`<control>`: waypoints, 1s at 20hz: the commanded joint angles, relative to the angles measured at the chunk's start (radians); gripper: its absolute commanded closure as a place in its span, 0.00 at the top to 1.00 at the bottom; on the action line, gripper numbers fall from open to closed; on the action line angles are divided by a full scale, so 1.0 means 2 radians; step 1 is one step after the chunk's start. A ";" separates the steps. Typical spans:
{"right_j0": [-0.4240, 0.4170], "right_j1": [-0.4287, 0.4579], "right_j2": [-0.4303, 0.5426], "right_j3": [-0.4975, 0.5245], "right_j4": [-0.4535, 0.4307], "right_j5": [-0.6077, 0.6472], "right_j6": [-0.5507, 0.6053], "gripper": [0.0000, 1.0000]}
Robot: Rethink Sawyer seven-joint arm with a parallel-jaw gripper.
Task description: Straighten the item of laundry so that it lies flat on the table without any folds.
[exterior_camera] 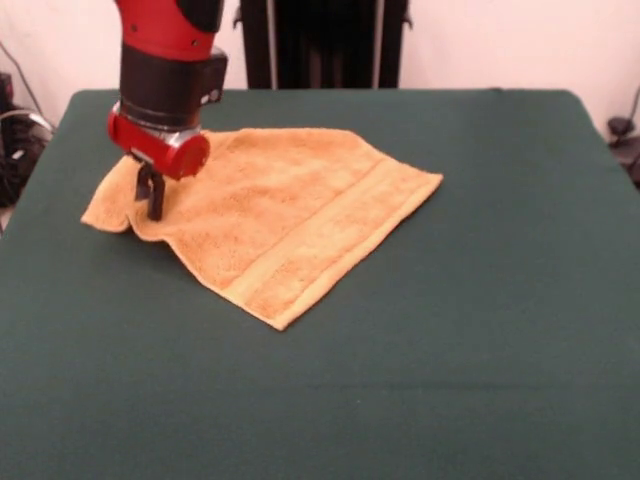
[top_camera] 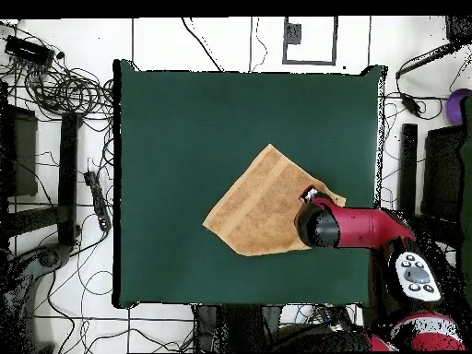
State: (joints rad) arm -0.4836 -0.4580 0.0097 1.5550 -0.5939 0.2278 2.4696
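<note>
The item of laundry (exterior_camera: 290, 210) is an orange-tan towel lying on the dark green table (exterior_camera: 470, 340), left of centre in the front view. A woven band runs along its near right edge. Its left end is rumpled, with a corner sticking out and slightly raised. My gripper (exterior_camera: 150, 200) points down onto that rumpled end, its dark fingers close together and pinching the cloth. In the overhead view the towel (top_camera: 258, 207) lies right of the table's (top_camera: 184, 120) centre, with the gripper (top_camera: 307, 195) over its right part, where the arm hides some cloth.
Cables (top_camera: 64, 92) and stands lie on the floor around the table in the overhead view. A dark stand (exterior_camera: 320, 40) rises behind the table's far edge. The towel's left corner lies near the table's left edge in the front view.
</note>
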 commanded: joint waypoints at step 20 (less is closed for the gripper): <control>0.057 0.001 0.107 0.001 0.019 0.110 0.004 1.00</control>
State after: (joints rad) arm -0.4576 -0.4556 0.0933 1.4751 -0.6400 0.3493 2.4692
